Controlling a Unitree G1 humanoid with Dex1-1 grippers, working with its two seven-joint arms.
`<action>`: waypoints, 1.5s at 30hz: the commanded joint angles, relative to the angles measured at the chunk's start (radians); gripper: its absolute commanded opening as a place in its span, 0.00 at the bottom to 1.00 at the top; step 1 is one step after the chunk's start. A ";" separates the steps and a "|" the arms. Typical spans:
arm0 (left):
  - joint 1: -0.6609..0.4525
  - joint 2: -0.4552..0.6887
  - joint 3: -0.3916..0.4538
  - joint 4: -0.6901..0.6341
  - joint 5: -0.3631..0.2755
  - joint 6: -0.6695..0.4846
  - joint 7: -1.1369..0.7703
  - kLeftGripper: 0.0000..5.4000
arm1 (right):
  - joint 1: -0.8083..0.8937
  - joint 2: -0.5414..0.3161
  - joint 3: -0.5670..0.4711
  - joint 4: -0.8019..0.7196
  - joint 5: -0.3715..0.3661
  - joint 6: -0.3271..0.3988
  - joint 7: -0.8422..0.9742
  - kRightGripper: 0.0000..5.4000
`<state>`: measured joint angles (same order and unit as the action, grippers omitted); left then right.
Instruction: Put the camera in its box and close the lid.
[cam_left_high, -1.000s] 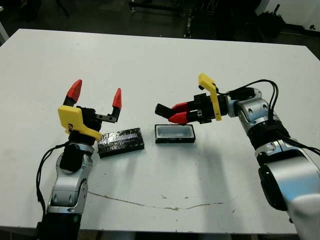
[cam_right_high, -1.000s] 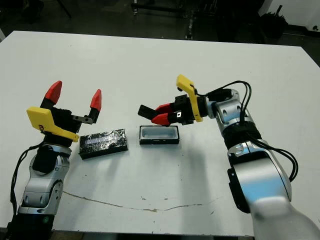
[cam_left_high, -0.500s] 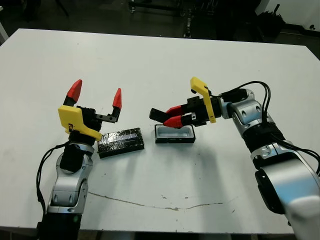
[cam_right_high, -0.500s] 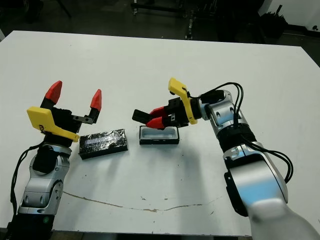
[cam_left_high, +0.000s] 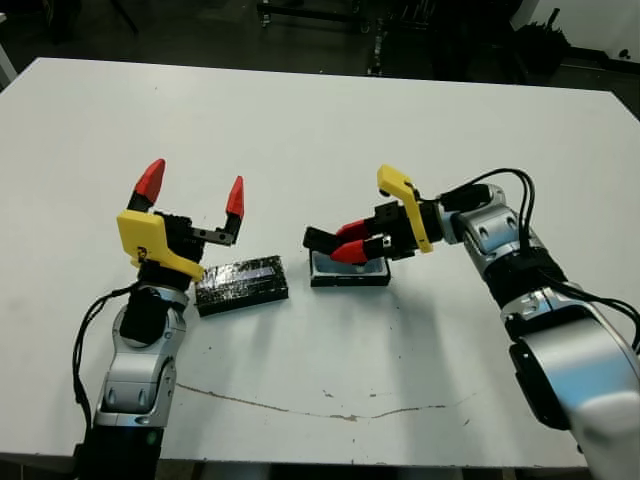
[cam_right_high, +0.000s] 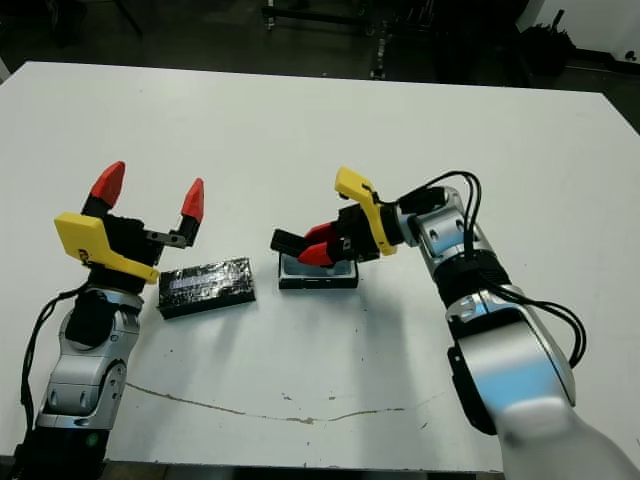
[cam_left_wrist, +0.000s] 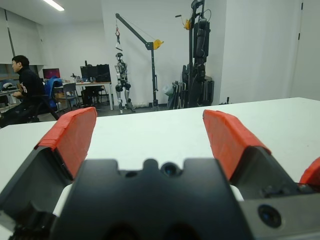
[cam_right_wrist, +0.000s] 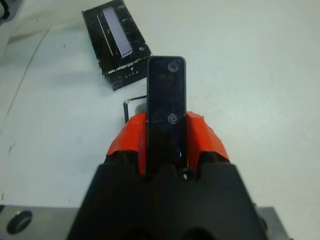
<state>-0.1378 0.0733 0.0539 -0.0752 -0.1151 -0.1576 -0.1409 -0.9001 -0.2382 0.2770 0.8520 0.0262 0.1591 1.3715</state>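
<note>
Over on the left, the left gripper (cam_left_high: 194, 198) is raised above the white table (cam_left_high: 300, 110), its two red-tipped fingers (cam_left_high: 150, 179) spread wide and pointing up, with nothing between them. In its wrist view a person (cam_left_wrist: 27, 90) sits at a desk far beyond the table's edge.

Just beside that gripper's body, flat on the table, lies the lid (cam_left_high: 241, 284), a glossy black slab with a pale streak along its top. It sits a little askew and apart from the box.

Next along is the box (cam_left_high: 350, 272), its black walls and white inside partly hidden by what hangs over it.

The right gripper (cam_left_high: 345, 244) reaches in from the right, low over the box, its red fingers (cam_right_wrist: 123, 138) clamped on the camera (cam_left_high: 319, 238). The black bar sticks out past the fingertips toward the lid, its free end over the box's left end. Whether it touches the box, I cannot tell. The right wrist view shows the bar gripped by its long sides.
</note>
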 joint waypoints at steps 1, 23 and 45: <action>0.005 0.003 -0.001 0.004 0.005 0.002 0.001 1.00 | 0.029 -0.012 0.006 -0.008 -0.016 -0.023 -0.015 0.31; 0.013 -0.001 -0.002 0.004 0.010 -0.002 0.007 1.00 | 0.056 -0.093 0.027 0.021 -0.048 -0.067 0.003 0.31; 0.015 -0.006 -0.002 0.002 0.013 -0.008 0.014 1.00 | -0.015 -0.124 0.075 0.184 -0.101 -0.122 0.031 0.31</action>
<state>-0.1358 0.0700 0.0539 -0.0750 -0.1139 -0.1655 -0.1352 -0.9389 -0.3030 0.3298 0.9916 0.0040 0.0089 1.4183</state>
